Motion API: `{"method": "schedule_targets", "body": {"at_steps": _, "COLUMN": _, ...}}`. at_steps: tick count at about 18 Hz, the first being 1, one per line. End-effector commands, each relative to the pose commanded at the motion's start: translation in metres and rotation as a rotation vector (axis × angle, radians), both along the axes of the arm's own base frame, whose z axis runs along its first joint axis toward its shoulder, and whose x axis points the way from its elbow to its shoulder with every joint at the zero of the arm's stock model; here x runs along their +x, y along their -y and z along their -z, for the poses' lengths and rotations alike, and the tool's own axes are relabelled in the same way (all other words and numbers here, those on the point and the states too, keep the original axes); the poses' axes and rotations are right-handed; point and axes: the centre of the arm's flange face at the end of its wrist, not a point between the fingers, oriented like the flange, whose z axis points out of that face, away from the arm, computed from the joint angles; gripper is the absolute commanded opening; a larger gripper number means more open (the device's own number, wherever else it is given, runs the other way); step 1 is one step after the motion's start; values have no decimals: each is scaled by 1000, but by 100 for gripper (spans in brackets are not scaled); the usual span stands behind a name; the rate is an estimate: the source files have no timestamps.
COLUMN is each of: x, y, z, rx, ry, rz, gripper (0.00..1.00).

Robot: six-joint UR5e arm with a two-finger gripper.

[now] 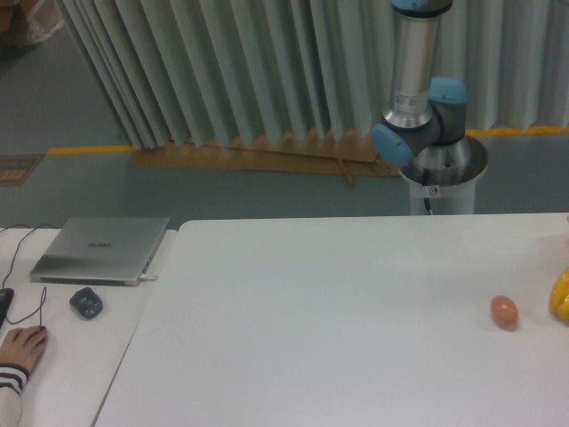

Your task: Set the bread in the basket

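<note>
- We see no claw; only the arm (416,80) rises behind the table (338,320).
- We see no bread or basket.
- A brown egg (504,311) lies near a yellow thing (560,296).

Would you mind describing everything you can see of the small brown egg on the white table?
The egg is a small, smooth, oval thing, orange-brown with a faint sheen on its upper side. It looks whole, with no cracks visible at this size. It lies on the white table near the right end, with its long axis roughly upright in the picture. Nothing touches it but the table; the yellow thing at the right edge lies apart from it. No gripper is in view.
</note>
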Motion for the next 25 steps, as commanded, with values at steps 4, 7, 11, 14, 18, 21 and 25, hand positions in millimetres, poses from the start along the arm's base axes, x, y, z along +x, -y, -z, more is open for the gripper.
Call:
{"method": "schedule_targets", "body": {"at_steps": 4, "x": -25, "y": 8, "z": 15, "rx": 3, "ry": -37, "rz": 17, "gripper": 20}}
{"method": "schedule_targets", "body": {"at_steps": 7, "x": -30, "y": 7, "z": 22, "rx": 4, "ry": -28, "rz": 17, "gripper": 20}}
{"method": "schedule_targets", "body": {"at_steps": 11, "x": -29, "y": 1, "z": 26, "rx": 3, "ry": -22, "rz": 17, "gripper": 21}}
{"method": "schedule_targets", "body": {"at_steps": 14, "x": -30, "y": -1, "z": 32, "rx": 5, "ry": -14, "rz": 18, "gripper": 21}}
{"method": "schedule_targets", "body": {"at_steps": 18, "x": -34, "y": -5, "z": 44, "rx": 17, "ry": -4, "rz": 21, "gripper": 21}}
{"method": "schedule_targets", "body": {"at_steps": 21, "x": -38, "y": -1, "z": 49, "rx": 17, "ry": -4, "rz": 21, "gripper": 21}}
{"method": "schedule_targets", "body": {"at_steps": 25, "x": -41, "y": -1, "z": 51, "rx": 17, "ry": -12, "rz": 15, "gripper": 36}}
